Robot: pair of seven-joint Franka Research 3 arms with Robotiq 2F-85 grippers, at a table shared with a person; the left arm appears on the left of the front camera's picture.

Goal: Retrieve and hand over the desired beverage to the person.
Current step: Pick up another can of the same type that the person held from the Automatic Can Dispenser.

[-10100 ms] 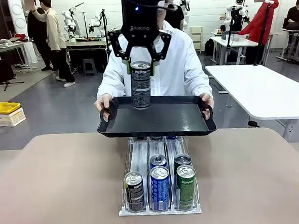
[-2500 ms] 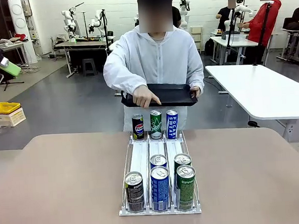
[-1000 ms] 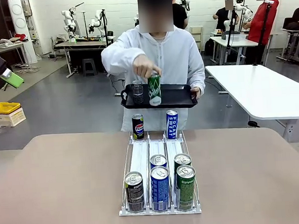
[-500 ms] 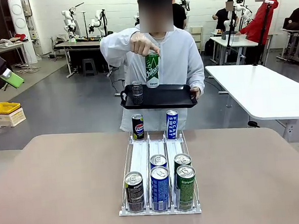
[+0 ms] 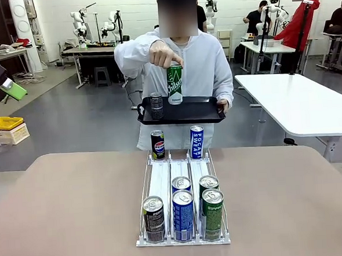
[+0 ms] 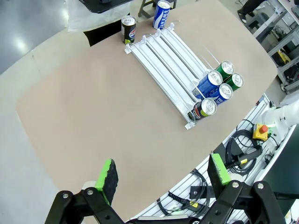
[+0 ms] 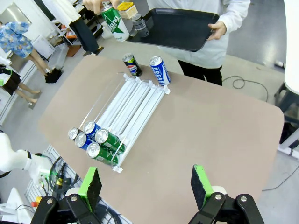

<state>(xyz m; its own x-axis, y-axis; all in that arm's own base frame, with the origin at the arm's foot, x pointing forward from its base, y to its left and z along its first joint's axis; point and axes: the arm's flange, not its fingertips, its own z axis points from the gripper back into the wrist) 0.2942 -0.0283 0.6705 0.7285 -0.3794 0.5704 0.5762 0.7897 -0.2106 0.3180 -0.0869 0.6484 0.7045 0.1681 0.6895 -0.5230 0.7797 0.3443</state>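
Front view: set at near edge of beige rounded table (image 5: 77, 215), faced across toward the white-jacketed person (image 5: 199, 68). Wrist views: held high, tilted downward. White wire can rack (image 5: 161, 178) shared by all.

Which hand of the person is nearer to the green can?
Their own right hand: it grips the green can at its top. Their left hand holds the tray's edge, apart from the can.

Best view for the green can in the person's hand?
Front view: the green can is upright, label facing the camera, held by its top above the tray. Right wrist view has the can small and slanted at the top edge. Left wrist view stops at the tray's edge.
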